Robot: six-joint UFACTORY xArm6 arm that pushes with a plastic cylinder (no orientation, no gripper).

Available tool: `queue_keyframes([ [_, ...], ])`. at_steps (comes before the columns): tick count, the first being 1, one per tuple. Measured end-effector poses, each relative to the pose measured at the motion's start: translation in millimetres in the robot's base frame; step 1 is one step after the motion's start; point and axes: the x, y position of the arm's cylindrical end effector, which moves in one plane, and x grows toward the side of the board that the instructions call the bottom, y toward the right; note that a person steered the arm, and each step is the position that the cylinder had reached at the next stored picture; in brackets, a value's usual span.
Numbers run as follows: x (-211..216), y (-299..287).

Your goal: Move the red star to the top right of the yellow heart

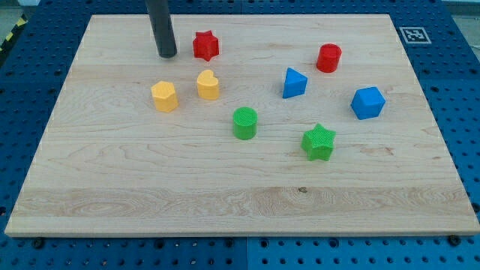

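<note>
Camera view: red star (205, 46) sits above the yellow heart (208, 85), not yet clearly to its right. My tip (167, 55), a bare rod with nothing to close, stands just left of the star, apart from it.

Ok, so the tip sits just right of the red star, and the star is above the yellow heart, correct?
Not quite. My tip sits just left of the red star, with a small gap between them, not right of it. The rest holds: the star is above the yellow heart in the camera view.
</note>
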Motion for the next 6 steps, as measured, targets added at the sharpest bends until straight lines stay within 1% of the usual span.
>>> queue_keyframes([
  [1,-23,4],
  [3,-10,54],
  [5,-9,130],
  [6,-9,133],
])
